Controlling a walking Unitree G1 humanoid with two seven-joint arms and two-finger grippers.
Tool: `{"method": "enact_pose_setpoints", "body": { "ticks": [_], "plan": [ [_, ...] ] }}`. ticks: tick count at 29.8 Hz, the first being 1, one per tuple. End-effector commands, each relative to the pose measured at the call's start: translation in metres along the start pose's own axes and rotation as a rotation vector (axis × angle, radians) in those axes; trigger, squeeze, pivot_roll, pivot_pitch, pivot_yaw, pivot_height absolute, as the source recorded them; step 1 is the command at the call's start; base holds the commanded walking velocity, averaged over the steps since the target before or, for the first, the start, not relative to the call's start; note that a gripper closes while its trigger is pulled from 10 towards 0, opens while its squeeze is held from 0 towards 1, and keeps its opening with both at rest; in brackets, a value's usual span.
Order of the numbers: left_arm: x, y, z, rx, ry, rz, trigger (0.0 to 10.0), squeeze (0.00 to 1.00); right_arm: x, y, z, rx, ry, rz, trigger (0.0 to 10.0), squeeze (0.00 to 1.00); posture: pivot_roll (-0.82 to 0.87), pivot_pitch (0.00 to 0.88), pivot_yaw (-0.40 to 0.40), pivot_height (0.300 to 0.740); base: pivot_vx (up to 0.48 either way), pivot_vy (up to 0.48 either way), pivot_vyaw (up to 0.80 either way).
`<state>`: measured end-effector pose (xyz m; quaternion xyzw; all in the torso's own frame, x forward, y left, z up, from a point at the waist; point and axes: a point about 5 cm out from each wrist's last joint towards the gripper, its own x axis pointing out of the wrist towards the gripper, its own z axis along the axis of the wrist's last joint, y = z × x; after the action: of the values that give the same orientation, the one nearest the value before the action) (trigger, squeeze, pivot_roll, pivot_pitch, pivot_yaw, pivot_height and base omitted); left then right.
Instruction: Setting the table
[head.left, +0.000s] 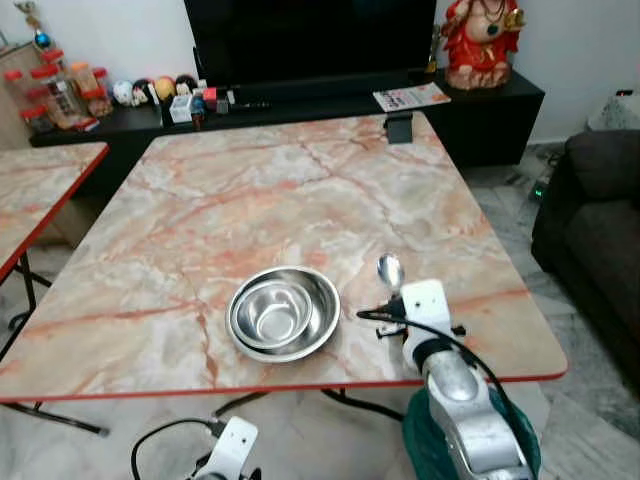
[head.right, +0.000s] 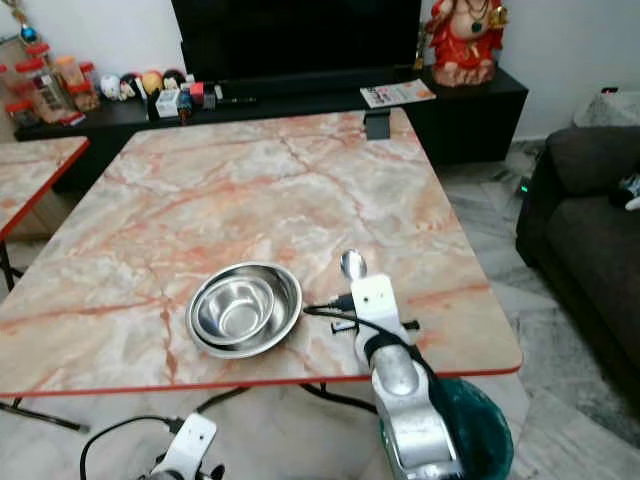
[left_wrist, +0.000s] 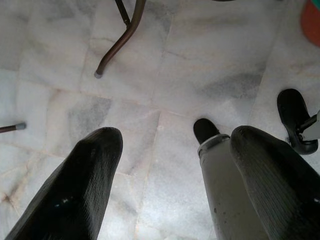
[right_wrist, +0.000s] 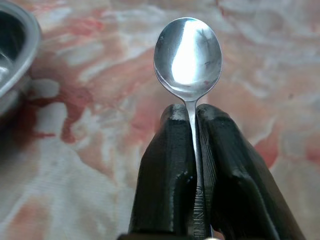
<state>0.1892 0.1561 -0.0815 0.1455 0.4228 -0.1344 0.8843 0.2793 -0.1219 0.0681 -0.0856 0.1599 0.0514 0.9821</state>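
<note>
Right gripper (right_wrist: 194, 117): fingers pinched tight on the spoon's handle, at the worktop's near edge, right of the bowls.
Worktop (head.left: 300, 190): marble-patterned, red-rimmed.
Bowls (head.left: 284, 312): apparently two steel ones nested, near the front edge.
Spoon (right_wrist: 188, 52): just right of the bowls, above the worktop.
Left gripper (left_wrist: 170, 165): fingers spread wide, empty, over the floor.

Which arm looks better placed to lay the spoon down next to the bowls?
The right. Its gripper is shut on the spoon above the table, beside the bowls. The left gripper hangs open over the floor.

Steel spoon (right_wrist: 188, 52) — beside nested bowls (head.left: 284, 313)
</note>
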Motion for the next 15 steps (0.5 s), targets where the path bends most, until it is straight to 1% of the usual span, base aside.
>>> {"method": "enact_pose_setpoints", "body": {
  "ticks": [1, 5, 8, 15],
  "plan": [
    [-0.001, 0.005, -0.004, 0.004, 0.012, 0.013, 10.0, 0.0, 0.004, 0.001, 0.006, 0.027, -0.022, -0.015, 10.0, 0.0, -0.05, 0.006, 0.094, 0.74, 0.0, 0.0, 0.0],
    [-0.001, 0.006, -0.004, 0.008, 0.013, 0.014, 10.0, 0.0, 0.012, 0.002, 0.003, 0.082, -0.004, -0.039, 10.0, 0.0, -0.04, 0.004, 0.096, 0.74, 0.0, 0.0, 0.0],
    [-0.001, 0.006, -0.004, 0.008, 0.014, 0.015, 10.0, 0.0, 0.017, 0.004, 0.002, 0.086, -0.004, -0.037, 10.0, 0.0, -0.04, 0.004, 0.096, 0.74, 0.0, 0.0, 0.0],
    [-0.001, 0.006, -0.004, 0.007, 0.015, 0.016, 10.0, 0.0, 0.021, 0.006, 0.003, 0.089, -0.014, -0.028, 10.0, 0.0, -0.03, 0.002, 0.094, 0.74, 0.0, 0.0, 0.0]
  ]
}}
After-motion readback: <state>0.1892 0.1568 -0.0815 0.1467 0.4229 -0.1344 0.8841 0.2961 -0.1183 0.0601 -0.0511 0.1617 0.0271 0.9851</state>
